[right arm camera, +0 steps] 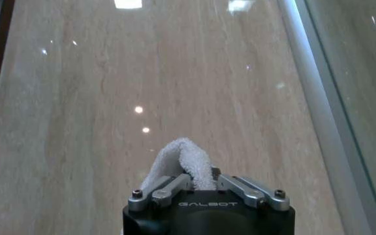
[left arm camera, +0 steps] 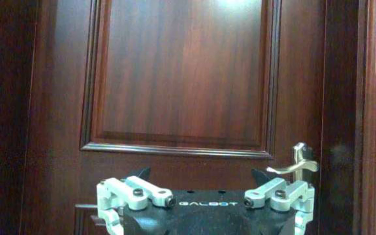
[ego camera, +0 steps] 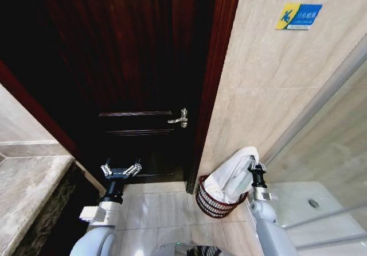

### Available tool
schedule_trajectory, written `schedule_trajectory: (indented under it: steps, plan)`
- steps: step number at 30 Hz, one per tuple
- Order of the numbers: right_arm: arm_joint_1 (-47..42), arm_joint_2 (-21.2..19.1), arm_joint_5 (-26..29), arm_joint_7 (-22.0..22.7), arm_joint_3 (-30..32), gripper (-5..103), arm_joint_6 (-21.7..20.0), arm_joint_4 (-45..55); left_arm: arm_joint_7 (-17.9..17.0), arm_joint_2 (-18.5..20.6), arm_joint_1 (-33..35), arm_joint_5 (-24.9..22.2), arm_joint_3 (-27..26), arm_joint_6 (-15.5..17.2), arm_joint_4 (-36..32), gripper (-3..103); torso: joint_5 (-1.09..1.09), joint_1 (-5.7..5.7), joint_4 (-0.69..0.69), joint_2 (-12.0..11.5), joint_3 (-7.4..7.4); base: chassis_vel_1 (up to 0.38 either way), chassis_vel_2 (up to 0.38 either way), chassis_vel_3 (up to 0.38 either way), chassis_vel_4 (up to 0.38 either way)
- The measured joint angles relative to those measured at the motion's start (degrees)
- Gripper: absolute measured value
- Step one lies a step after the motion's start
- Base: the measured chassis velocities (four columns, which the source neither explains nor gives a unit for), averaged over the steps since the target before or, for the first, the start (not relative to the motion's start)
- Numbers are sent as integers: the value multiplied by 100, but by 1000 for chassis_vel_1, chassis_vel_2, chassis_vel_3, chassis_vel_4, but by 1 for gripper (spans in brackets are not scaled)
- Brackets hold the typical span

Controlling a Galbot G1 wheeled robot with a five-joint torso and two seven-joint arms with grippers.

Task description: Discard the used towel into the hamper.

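A white towel [ego camera: 234,177] hangs from my right gripper [ego camera: 256,165], which is shut on its upper fold. The towel's lower part lies inside the hamper [ego camera: 210,205], a small dark red wire basket on the floor beside the door frame, against the tiled wall. From the right wrist, the towel [right arm camera: 182,157] bulges up between the closed fingers of that gripper [right arm camera: 199,182]. My left gripper [ego camera: 120,170] is held open in front of the dark door, holding nothing. In the left wrist view it [left arm camera: 201,176] faces the door panel.
The dark wooden door [ego camera: 137,66] is closed, with a metal handle [ego camera: 179,119] [left arm camera: 297,164]. A marble counter [ego camera: 28,193] stands at the left. At the right is a glass shower partition [ego camera: 332,147] with a floor drain [ego camera: 313,203] behind it. Tiled floor [ego camera: 160,210] lies between my arms.
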Motion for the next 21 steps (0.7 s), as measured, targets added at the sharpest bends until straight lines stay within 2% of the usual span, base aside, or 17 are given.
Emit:
schedule_trajectory:
  steps: [21]
  plan:
    - [207,119,12,-399,-106,5,12,-1187,0,0,0,0,0,0,0,100,0,0,0,0,0,0,0,0,0]
